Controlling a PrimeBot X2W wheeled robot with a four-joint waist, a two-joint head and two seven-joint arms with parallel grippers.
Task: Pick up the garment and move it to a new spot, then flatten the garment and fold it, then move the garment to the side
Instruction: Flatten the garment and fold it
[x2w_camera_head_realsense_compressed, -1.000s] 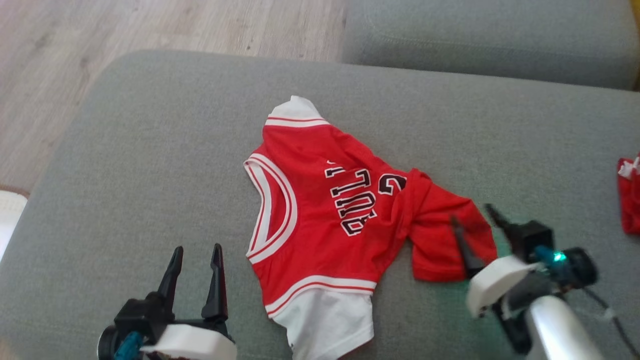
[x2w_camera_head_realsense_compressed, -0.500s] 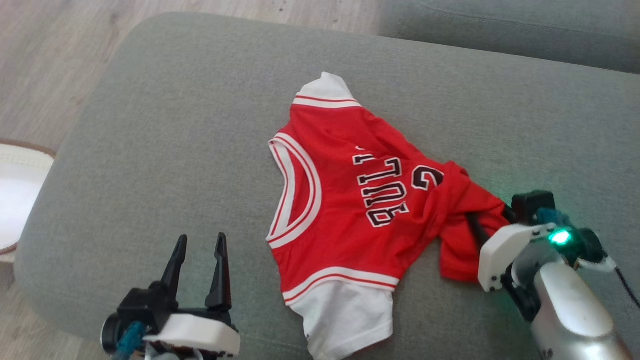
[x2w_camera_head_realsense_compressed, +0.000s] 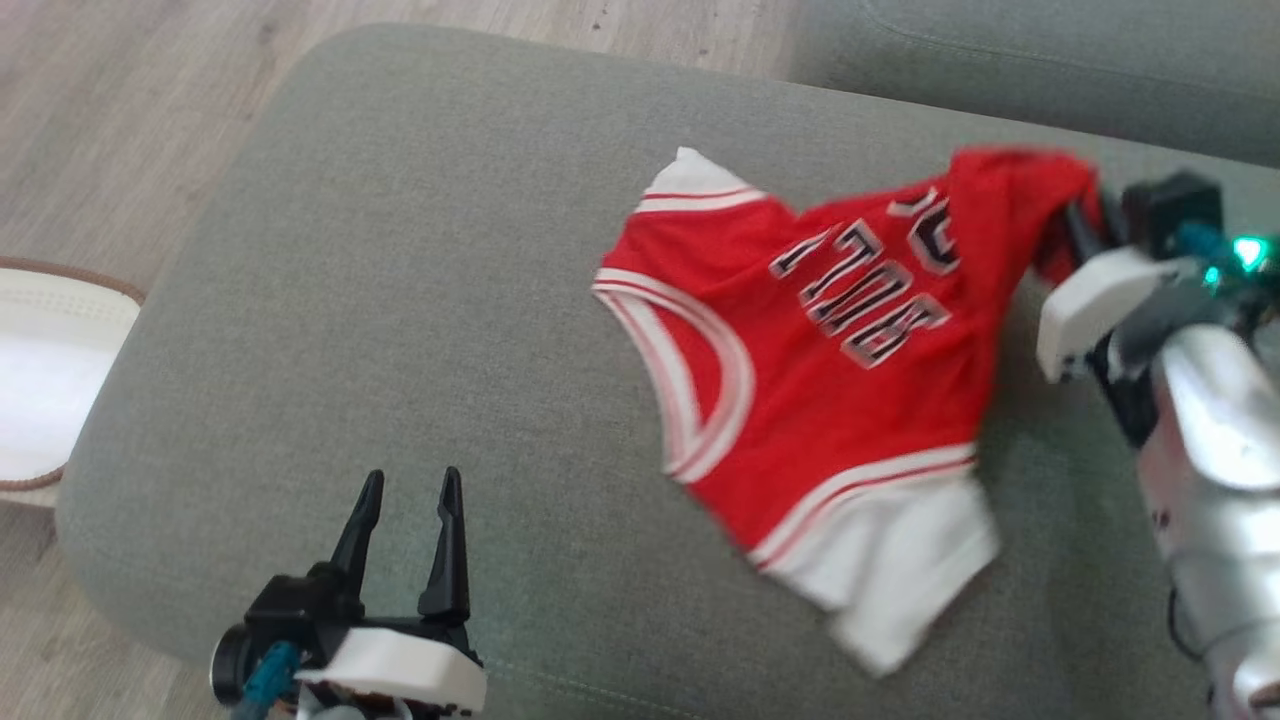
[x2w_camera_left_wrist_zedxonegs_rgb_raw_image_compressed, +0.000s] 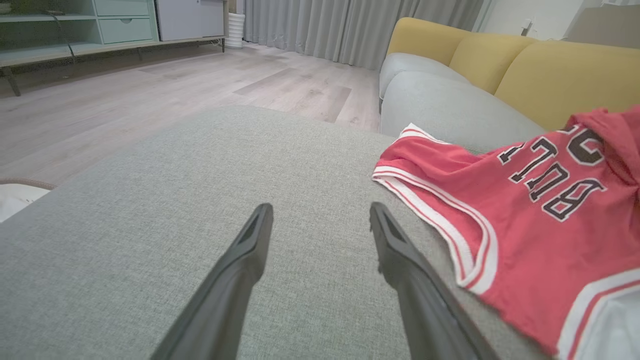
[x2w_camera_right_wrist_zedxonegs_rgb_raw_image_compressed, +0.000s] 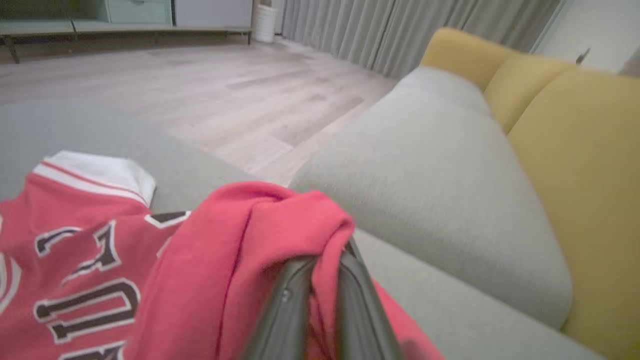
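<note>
Red jersey (x2w_camera_head_realsense_compressed: 830, 380) is what has moved. In the head view, a second ago, it lay slack in the middle of the grey cushion (x2w_camera_head_realsense_compressed: 400, 300), with the right jaws spread beside its crumpled edge. Now those jaws are clenched on that bunch and have hauled it up toward the cushion's far right, the white sleeve trailing on the fabric. We judge the pick-up made and the carry to a new spot under way. The left jaws stand released and empty at the lower left. A pale basket (x2w_camera_head_realsense_compressed: 50, 380) sits on the floor past the cushion's left end.

In the left wrist view, the left jaws are spread above bare grey cushion, with the jersey to their right and wooden floor (x2w_camera_left_wrist_zedxonegs_rgb_raw_image_compressed: 150, 100) beyond.

In the right wrist view, the jersey's cloth drapes over the shut right jaws and is pinched between them. Ahead lie a second grey cushion (x2w_camera_right_wrist_zedxonegs_rgb_raw_image_compressed: 440, 175) and a yellow backrest (x2w_camera_right_wrist_zedxonegs_rgb_raw_image_compressed: 575, 150). We think these bound the carry on that side, and a hold on one bunch will likely leave the jersey rumpled for flattening.
</note>
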